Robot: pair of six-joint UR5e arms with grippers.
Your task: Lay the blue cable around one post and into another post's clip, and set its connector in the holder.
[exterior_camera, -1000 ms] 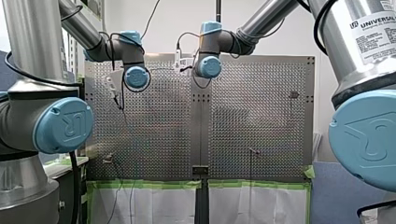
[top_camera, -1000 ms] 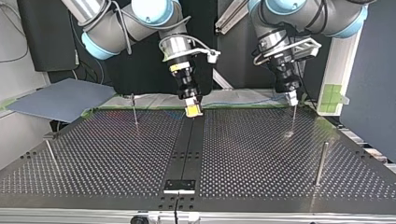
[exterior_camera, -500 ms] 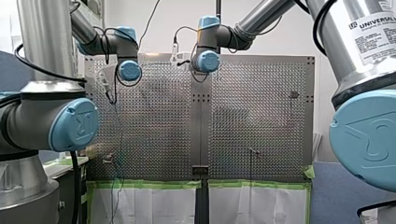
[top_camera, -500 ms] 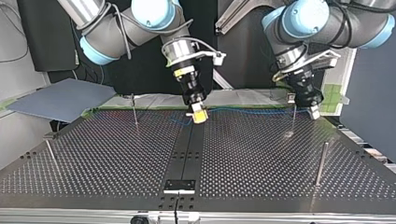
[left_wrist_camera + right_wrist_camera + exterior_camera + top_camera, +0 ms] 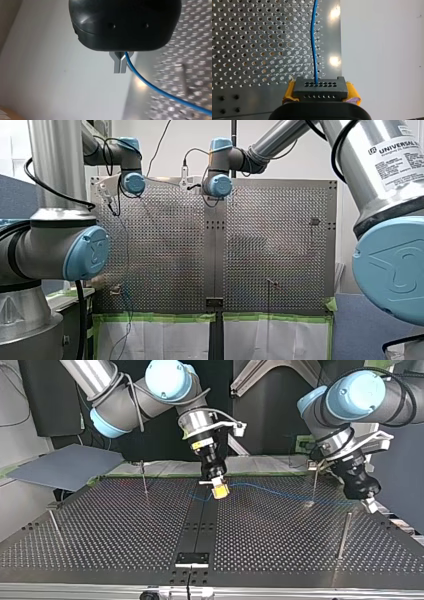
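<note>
Clamping connector, right gripper; left gripper, seemingly cable.

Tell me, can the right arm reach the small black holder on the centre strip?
Probably yes: only bare strip separates the right end effector, gripping the black rectangular connector, from the small black holder. The thin blue cable, held by the left end effector, may limit it.

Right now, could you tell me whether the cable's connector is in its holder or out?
Out: the connector is clamped between my right tool's yellow pads, above the table.
</note>
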